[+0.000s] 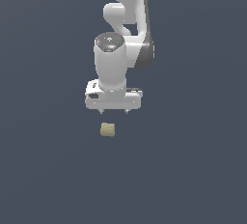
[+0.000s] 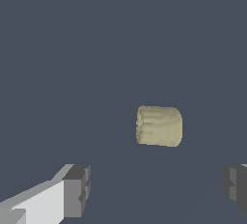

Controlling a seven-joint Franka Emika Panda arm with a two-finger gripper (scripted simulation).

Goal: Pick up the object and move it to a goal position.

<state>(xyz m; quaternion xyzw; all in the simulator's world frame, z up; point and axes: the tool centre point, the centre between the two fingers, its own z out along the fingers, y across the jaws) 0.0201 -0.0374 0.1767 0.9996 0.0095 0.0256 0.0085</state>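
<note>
One small object (image 1: 107, 130) lies on the flat, dark slate-blue floor (image 1: 193, 170), and it is the only loose thing in either view. It is a stubby tan block, pale beige with a slight yellow cast, roughly as wide as it is tall, with rounded corners and soft edges. In the wrist view the object (image 2: 159, 126) shows faint ridges running across its lighter end, which looks a little lumpy, while the opposite end is smoother and more evenly curved. Its shading is gentle, brighter on the upper face and dimmer along the lower edge.

The white arm (image 1: 125, 30) reaches down from the top of the exterior view and ends in the gripper (image 1: 114, 111), which points straight down at the floor. The gripper hangs above the object without touching it; a clear strip of floor shows between the short fingertips and the block. The block sits below the gripper body, somewhat toward the exterior view's left of its centre, and is clearly narrower than that body.

The jaws stand spread wide apart with nothing between them. In the wrist view one grey finger pad (image 2: 77, 190) and the other pad (image 2: 235, 183) sit near opposite sides of the picture, and the block lies apart from both.
</note>
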